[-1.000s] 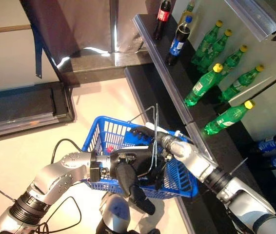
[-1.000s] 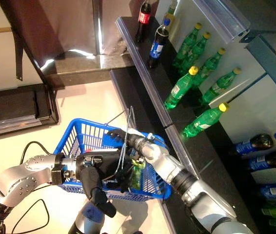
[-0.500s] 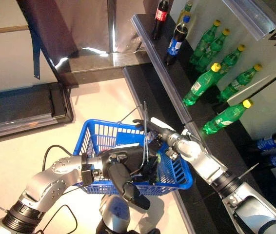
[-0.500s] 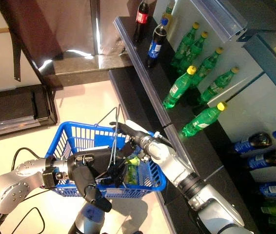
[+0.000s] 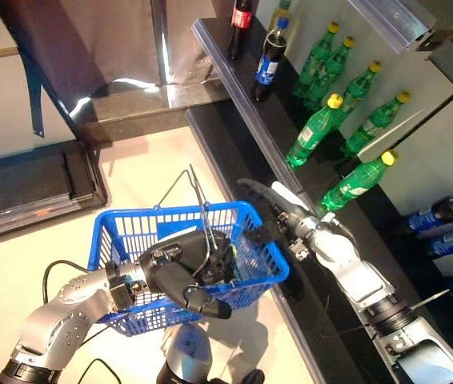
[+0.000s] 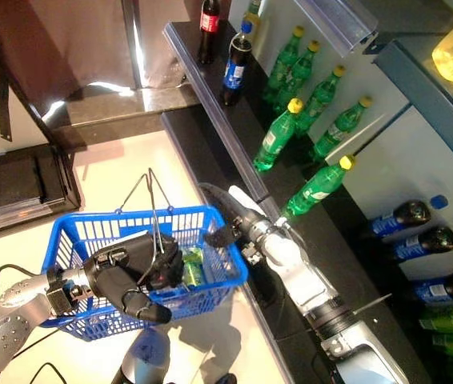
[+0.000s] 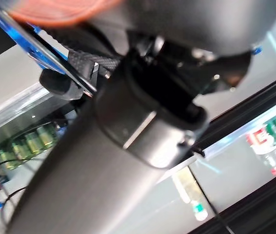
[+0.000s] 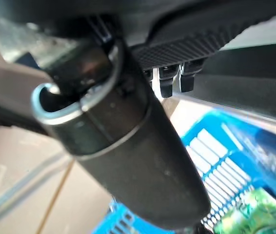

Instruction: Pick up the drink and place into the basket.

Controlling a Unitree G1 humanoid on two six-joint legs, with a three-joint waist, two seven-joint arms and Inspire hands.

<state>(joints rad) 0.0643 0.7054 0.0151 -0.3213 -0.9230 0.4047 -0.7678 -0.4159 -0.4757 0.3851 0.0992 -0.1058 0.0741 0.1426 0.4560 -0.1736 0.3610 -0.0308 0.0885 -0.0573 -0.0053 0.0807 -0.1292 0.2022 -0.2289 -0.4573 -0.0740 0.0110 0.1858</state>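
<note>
The left hand point(image 5: 180, 276) is closest, with its fingers curled round the wire handles point(image 5: 198, 196) of the blue basket point(image 5: 122, 240), holding it up over the floor point(image 5: 18, 256). A green drink point(image 6: 192, 268) lies inside the basket, by the side nearest the shelf. Just past that side is the right hand point(image 5: 278, 210), with straight fingers and nothing in it. Farther off, the dark shelf point(image 5: 234, 72) holds green bottles point(image 5: 313, 132) and dark bottles point(image 5: 266, 64).
</note>
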